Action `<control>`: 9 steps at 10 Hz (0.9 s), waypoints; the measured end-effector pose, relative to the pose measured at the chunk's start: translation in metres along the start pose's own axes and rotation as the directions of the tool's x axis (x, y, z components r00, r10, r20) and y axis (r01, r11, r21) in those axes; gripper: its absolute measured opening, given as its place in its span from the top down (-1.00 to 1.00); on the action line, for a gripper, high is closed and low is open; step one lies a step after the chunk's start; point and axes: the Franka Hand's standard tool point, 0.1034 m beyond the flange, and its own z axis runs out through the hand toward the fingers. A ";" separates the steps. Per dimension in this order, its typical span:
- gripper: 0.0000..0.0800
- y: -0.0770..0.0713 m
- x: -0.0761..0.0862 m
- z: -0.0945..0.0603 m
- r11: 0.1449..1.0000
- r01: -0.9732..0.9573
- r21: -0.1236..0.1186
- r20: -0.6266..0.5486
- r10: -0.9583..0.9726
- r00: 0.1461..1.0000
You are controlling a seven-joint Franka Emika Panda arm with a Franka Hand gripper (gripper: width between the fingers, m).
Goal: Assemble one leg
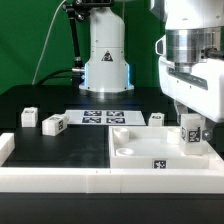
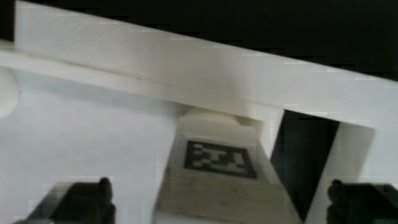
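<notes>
The leg (image 1: 191, 128) stands upright on the panel (image 1: 135, 150), long axis vertical, between the wide-open tool (image 1: 190, 127).

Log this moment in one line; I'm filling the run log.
gripper: fingers astride leg, grasp unclear | on panel | other legs: loose

Exterior view faces the table (image 1: 60, 145) frontally; wrist view (close) shares the leg (image 2: 221, 160).

The tabletop (image 1: 40, 145) is black. The leg (image 2: 221, 160) is white with a black-and-white square tag; the panel (image 1: 160, 150) is white.
</notes>
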 end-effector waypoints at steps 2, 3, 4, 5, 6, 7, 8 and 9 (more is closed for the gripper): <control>-0.61 0.000 -0.001 0.001 0.974 0.228 -0.001 -0.001 -0.228 0.974; -0.62 0.000 -0.003 0.001 0.959 0.285 -0.002 0.001 -0.285 0.959; -0.62 0.000 -0.004 0.001 0.918 0.397 -0.004 -0.002 -0.397 0.918; -0.62 -0.001 -0.004 0.001 0.854 0.521 -0.010 -0.009 -0.521 0.854; -0.62 -0.001 -0.004 0.001 0.816 0.578 -0.012 -0.009 -0.578 0.816; -0.62 -0.001 -0.002 0.000 0.709 0.704 -0.023 -0.014 -0.705 0.709; -0.62 -0.003 0.002 -0.002 0.574 0.818 -0.031 -0.016 -0.819 0.574; -0.62 -0.003 0.004 -0.002 0.534 0.845 -0.034 -0.016 -0.846 0.533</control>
